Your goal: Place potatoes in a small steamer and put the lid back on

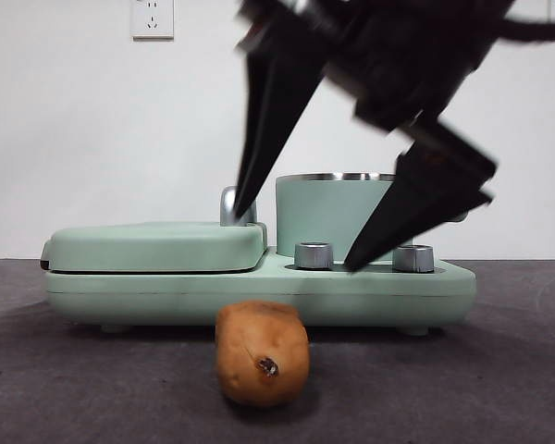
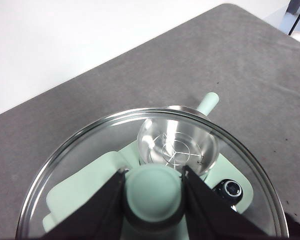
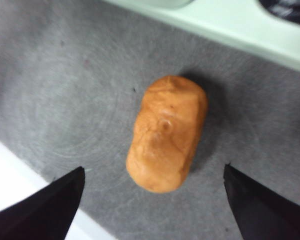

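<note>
Grey table [image 1: 499,388], potato [image 1: 262,353] clear, right gripper [image 1: 301,240] jaws spread above

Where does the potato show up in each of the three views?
Front view: potato low centre, on the grey table before the appliance base.
Left wrist view: not in it.
Right wrist view: potato mid-picture, beyond the open right gripper.
Shared landmark: the mint-green appliance base.

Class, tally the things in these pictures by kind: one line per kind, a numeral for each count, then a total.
Potato: 1
Steamer pot: 1
Glass lid: 1
Griddle cover: 1
Control knobs: 2
Grippers, left and right: 2
Total: 8
</note>
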`<move>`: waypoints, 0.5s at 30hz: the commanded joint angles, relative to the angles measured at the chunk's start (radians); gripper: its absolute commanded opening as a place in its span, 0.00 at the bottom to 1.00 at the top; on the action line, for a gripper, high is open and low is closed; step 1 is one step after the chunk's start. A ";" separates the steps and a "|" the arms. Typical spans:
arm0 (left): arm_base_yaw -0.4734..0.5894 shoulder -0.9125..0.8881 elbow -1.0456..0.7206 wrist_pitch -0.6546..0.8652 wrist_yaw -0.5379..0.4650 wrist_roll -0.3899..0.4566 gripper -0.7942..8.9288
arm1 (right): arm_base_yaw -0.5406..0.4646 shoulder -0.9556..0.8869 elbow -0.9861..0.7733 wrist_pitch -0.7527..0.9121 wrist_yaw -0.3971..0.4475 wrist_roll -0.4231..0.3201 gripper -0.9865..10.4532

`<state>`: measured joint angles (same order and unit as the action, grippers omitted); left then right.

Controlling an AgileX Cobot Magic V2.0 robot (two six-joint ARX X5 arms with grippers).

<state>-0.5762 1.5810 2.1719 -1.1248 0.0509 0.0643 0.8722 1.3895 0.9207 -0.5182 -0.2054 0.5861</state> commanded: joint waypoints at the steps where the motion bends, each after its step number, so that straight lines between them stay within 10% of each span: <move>1: -0.005 -0.025 0.018 0.016 0.001 0.008 0.10 | 0.023 0.076 0.042 0.008 0.008 0.016 0.47; 15: -0.005 -0.318 -0.449 0.093 0.001 0.006 0.10 | 0.048 0.266 0.113 0.006 0.061 0.000 0.47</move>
<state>-0.5762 1.2846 1.7153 -1.0668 0.0509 0.0639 0.9092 1.6302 1.0157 -0.5152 -0.1516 0.5911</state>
